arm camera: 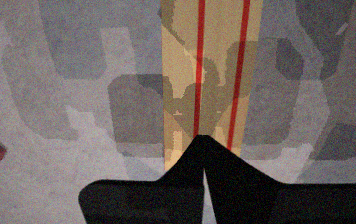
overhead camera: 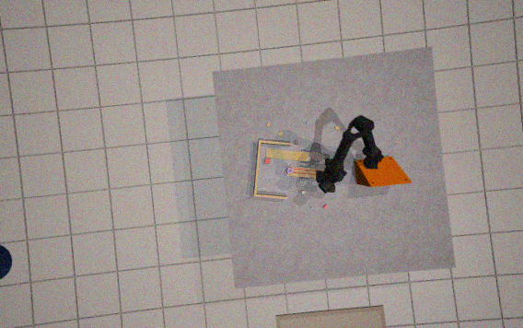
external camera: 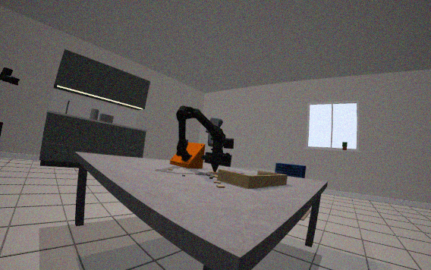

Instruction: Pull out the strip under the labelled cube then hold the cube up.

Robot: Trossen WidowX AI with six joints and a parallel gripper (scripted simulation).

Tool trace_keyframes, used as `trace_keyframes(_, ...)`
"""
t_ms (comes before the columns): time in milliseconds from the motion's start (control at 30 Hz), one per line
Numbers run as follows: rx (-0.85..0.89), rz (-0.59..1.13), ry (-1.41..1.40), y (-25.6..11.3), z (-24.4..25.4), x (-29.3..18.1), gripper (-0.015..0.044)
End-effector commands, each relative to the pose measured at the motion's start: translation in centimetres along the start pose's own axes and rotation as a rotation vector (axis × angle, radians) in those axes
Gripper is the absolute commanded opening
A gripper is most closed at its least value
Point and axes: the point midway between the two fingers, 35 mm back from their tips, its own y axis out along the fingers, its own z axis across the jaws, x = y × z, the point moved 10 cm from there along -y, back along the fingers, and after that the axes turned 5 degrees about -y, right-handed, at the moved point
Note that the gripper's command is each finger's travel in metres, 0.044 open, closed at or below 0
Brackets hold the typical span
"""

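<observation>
A small purple cube (overhead camera: 289, 170) with a pale mark sits at the far end of a tan strip (overhead camera: 304, 173) (arm camera: 220, 60) with two red lines. That strip's near end is under the arm in the overhead view. A red cube (overhead camera: 267, 160) is beside the far end of a yellow patterned strip (overhead camera: 287, 154); whether it touches that strip is unclear. My gripper (external camera: 215, 171) (arm camera: 201, 140) is shut with nothing between its fingers. Its tips are over the near part of the red-lined strip in the wrist view; contact with it is unclear. The cubes are outside the wrist view.
A low wooden wall (overhead camera: 257, 168) (external camera: 235, 178) surrounds the far part of the strips on three sides, open toward the arm. Small tan chips (overhead camera: 268, 124), a pale cube (overhead camera: 303, 192) and a red-pink block (overhead camera: 325, 206) lie around it. The orange base (overhead camera: 387, 172) is behind the arm.
</observation>
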Motion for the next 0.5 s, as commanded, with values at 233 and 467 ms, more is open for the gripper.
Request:
trace_keyframes(233,0.0,0.026,-0.009,0.4,0.1,-2.2,0.0)
trace_keyframes(467,0.0,0.026,-0.01,0.4,0.2,-3.4,0.0)
